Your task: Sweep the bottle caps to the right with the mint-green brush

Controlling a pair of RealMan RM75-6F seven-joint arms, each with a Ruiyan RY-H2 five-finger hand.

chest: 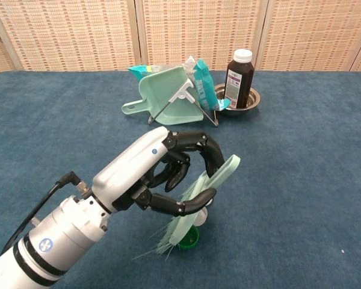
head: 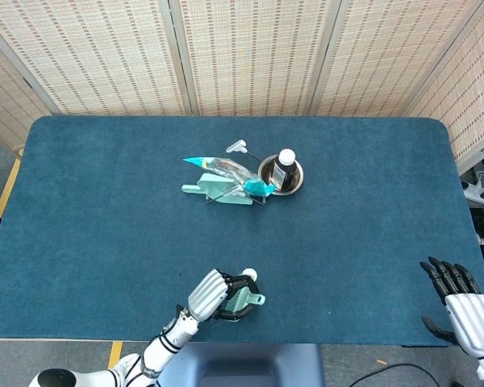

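My left hand point(chest: 162, 171) point(head: 212, 293) grips the mint-green brush point(chest: 203, 198) point(head: 246, 301) near the table's front edge, a little left of centre. The brush slants with its bristles down on the blue cloth. A green bottle cap point(chest: 188, 238) lies right at the bristles, partly covered by them. A white cap point(head: 248, 276) shows just past the fingers in the head view; the brush and hand hide most of it in the chest view. My right hand point(head: 465, 305) rests at the front right corner, fingers apart, holding nothing.
At the back centre stand a mint-green dustpan point(chest: 167, 95) on a wire rack, a teal packet point(chest: 202, 81) and a dark bottle point(chest: 239, 79) in a metal bowl point(chest: 251, 96). The blue cloth point(chest: 301, 180) stretches to the right of the brush.
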